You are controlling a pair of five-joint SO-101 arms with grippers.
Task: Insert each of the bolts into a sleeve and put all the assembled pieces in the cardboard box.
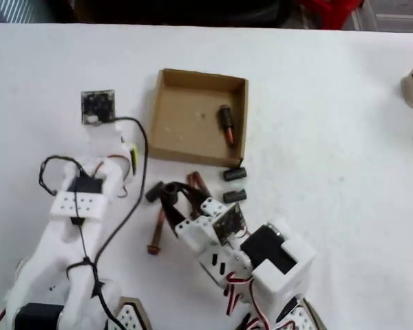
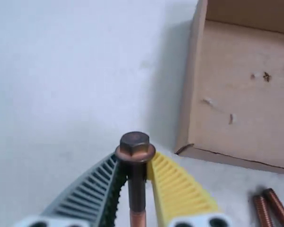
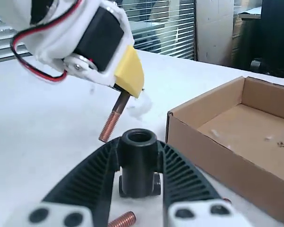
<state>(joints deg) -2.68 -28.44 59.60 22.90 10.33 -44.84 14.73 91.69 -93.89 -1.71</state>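
One assembled piece [image 1: 226, 125], as best I can tell, lies in the cardboard box [image 1: 186, 117], while beside it the left tool [image 2: 136, 165] clamps a bolt [image 2: 135, 146] and the right tool [image 3: 138, 143] grips an upright sleeve [image 3: 138, 165], not yet joined, with three sleeves [image 1: 235, 174] and loose bolts [image 1: 156, 234] waiting near the box.

The hex-head metal bolt [image 2: 135, 149] was copper-coloured; the left gripper [image 2: 136, 163] had one grey ribbed finger [image 2: 92, 189] and one yellow ribbed finger [image 2: 177, 189]; the cylindrical sleeve [image 3: 138, 161] and right gripper [image 3: 139, 146] were black, the cardboard box [image 1: 166, 124] brown
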